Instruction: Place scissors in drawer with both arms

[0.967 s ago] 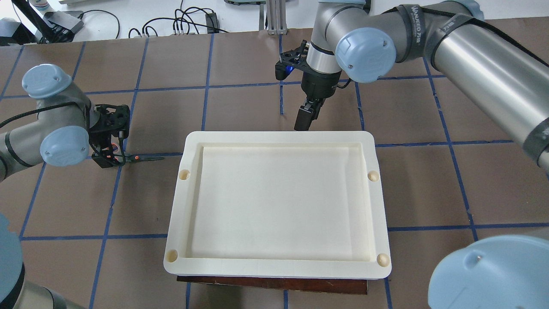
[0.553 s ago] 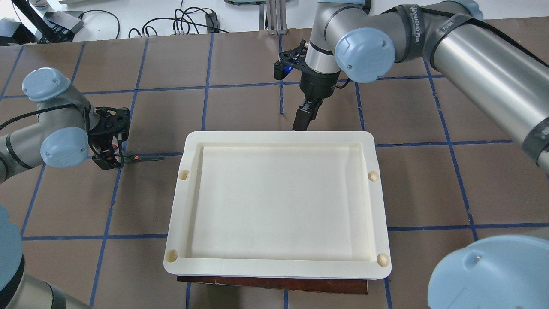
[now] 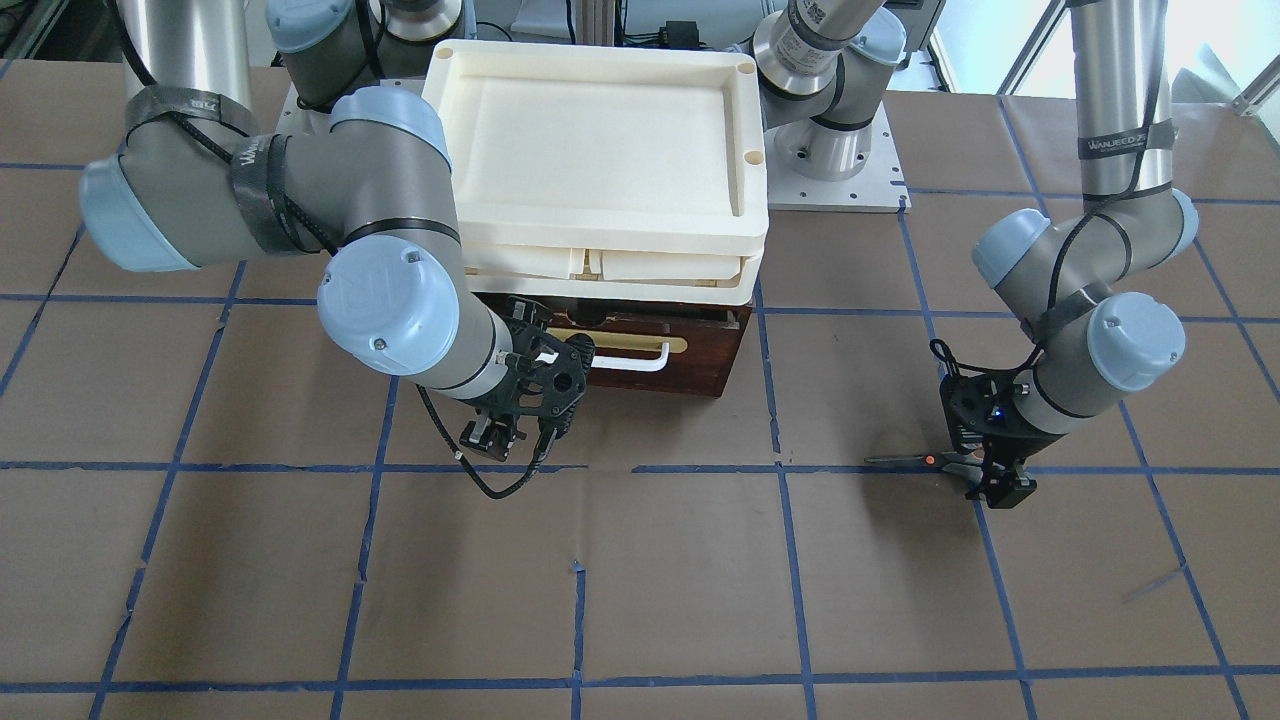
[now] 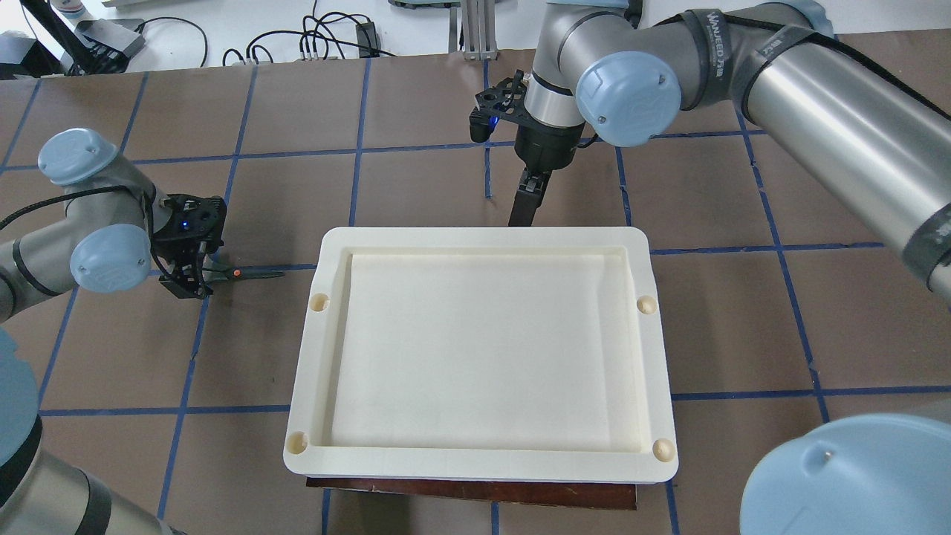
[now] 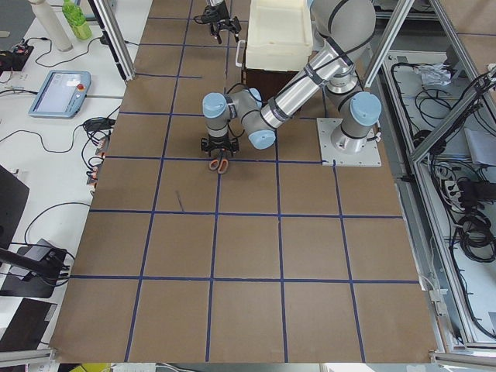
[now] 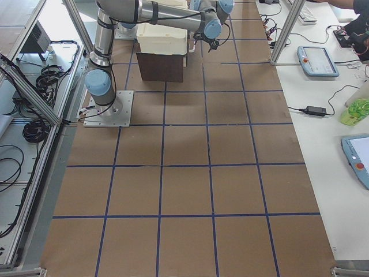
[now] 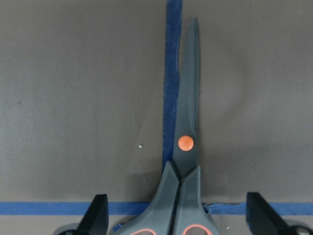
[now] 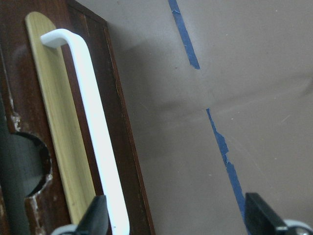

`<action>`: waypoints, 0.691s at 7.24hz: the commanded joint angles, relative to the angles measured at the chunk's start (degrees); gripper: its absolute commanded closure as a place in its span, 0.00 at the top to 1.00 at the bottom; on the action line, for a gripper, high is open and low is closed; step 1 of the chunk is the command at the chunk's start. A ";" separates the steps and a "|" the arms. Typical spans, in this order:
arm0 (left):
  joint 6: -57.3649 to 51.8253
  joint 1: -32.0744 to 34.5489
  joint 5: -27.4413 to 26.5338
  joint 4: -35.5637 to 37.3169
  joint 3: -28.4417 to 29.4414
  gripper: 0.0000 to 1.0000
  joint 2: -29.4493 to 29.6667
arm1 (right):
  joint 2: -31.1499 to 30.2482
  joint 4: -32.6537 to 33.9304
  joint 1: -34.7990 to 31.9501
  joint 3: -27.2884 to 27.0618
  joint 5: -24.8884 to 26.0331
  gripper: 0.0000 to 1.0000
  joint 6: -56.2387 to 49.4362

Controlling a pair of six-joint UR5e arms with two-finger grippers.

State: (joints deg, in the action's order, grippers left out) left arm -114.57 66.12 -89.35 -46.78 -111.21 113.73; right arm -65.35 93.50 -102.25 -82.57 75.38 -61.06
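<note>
The scissors (image 7: 188,142) lie flat on the table on a blue tape line, with dark blades, an orange pivot dot and closed handles. They also show in the overhead view (image 4: 249,274) and the front view (image 3: 915,460). My left gripper (image 7: 181,220) is open and low over the handles, one finger on each side; it shows in the overhead view too (image 4: 187,284). The dark brown drawer (image 3: 690,365) is closed under the cream trays. My right gripper (image 8: 178,220) is open in front of the drawer, with the white bar handle (image 8: 95,132) just inside one finger.
Stacked cream plastic trays (image 4: 483,238) sit on top of the drawer unit and hide it from above. Blue tape lines grid the brown table. The right arm's elbow (image 3: 385,300) hangs over the table beside the drawer front. Cables and devices lie beyond the table's far edge.
My left wrist has shifted a little so the gripper sits squarely over the scissors' handles. My right gripper has edged slightly toward the drawer front. The scissors have not moved.
</note>
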 commanded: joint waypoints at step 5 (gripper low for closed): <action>0.39 -0.02 0.58 -0.15 -0.24 0.78 0.35 | 0.40 -1.39 -0.84 -0.74 0.12 1.00 -1.60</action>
State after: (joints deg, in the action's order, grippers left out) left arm -114.92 66.09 -88.98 -46.90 -111.45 114.03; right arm -65.16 92.12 -102.92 -82.94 75.51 -62.12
